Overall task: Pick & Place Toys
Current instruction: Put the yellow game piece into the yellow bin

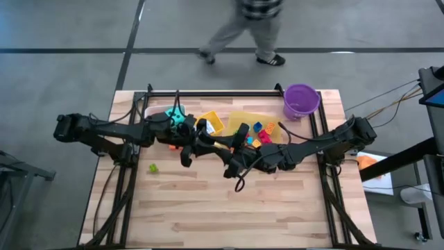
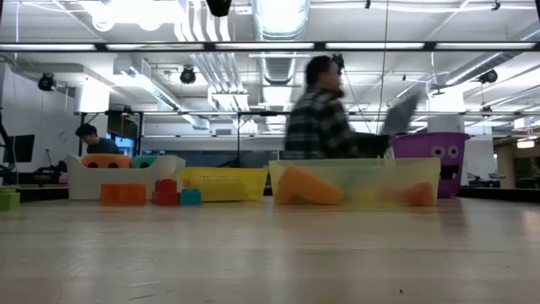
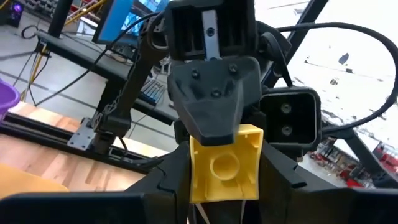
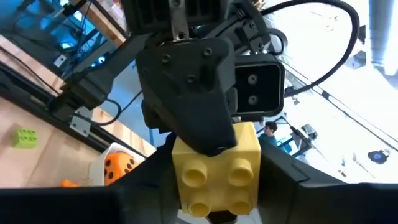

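Note:
Above the table's middle, both arms meet around one yellow brick (image 3: 225, 163), (image 4: 216, 168). My left gripper (image 1: 200, 142) comes from the left and my right gripper (image 1: 234, 151) from the right; each is shut on the brick. The left wrist view shows the brick's hollow underside, the right wrist view its studs. A green brick (image 1: 152, 167) lies flat on the table at the near left. A teal die (image 1: 182, 118) and an orange die (image 4: 118, 165) sit in the clear bin. Neither gripper shows in the low view. My left gripper holds the yellow brick between its two fingers (image 3: 163, 186), which stand against two opposite sides (image 3: 194, 180). It reaches in level from the table's left. The brick is lifted clear, hollow side toward this arm. My right gripper has the same brick between its two fingers (image 4: 281, 180), on two opposite sides (image 4: 256, 174). It comes level from the table's right. The brick's studded face (image 4: 214, 177) is turned toward this arm.
At the far side stand a clear bin (image 2: 84, 177), a small yellow basket (image 1: 211, 123), a wide yellow bin (image 1: 243, 119) with several bricks, and a purple bucket (image 1: 301, 101). Orange, red and blue bricks (image 2: 166, 192) lie before the bins. A person (image 1: 250, 28) walks behind the table.

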